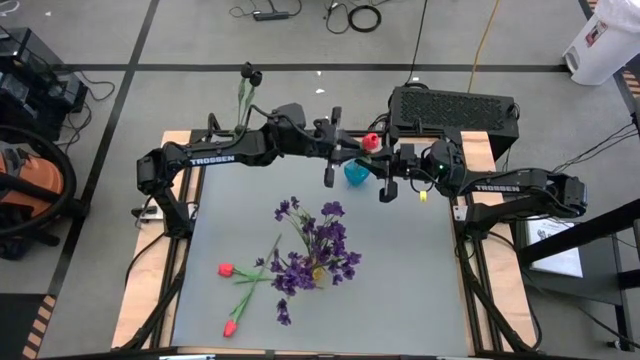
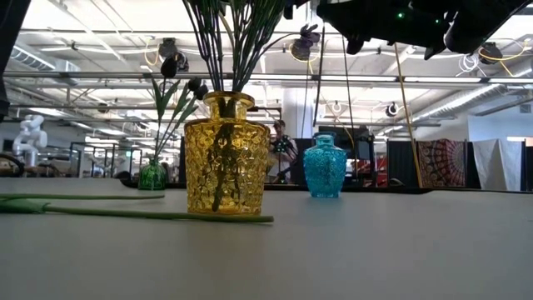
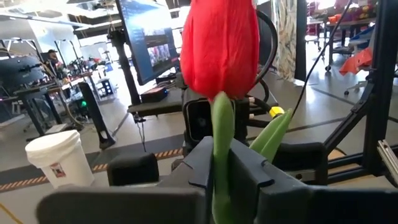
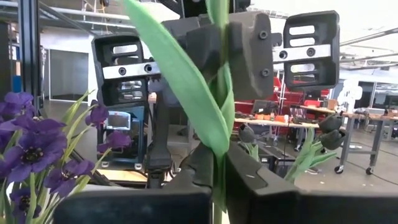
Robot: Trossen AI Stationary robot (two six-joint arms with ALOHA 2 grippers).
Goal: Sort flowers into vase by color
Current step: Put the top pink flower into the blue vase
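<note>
A red tulip (image 1: 371,141) stands upright over the blue vase (image 1: 355,172) at the table's far middle, and both grippers are shut on its green stem. My left gripper (image 3: 221,180) comes from the left, just under the red head (image 3: 219,43). My right gripper (image 4: 217,180) comes from the right, lower on the stem, beside a long leaf (image 4: 180,81). The yellow vase (image 2: 225,154) at the table's middle holds purple sprays (image 1: 318,245). The green vase (image 2: 151,175) holds black-headed blooms (image 1: 250,72). Two more red tulips (image 1: 225,269) lie on the table. My left gripper pinches the tulip's stem (image 3: 221,134) between its two fingers, a short way below the head. The fingers come in level from the table's left, across the stem. The tulip stands upright with its head above the fingers. My right gripper pinches the same stem (image 4: 219,146) between its two fingers, below the left gripper's hold (image 4: 219,18). It comes in level from the table's right, across the stem. The leaf rises slanting past the fingers. The stem's lower end is hidden.
The blue vase (image 2: 324,167) stands right below both grippers. A black box (image 1: 452,108) sits at the table's far right edge. One loose tulip's stem (image 2: 141,214) lies along the near left of the table, the other tulip (image 1: 229,327) near the front edge. Bare grey table (image 1: 420,280) shows on the right.
</note>
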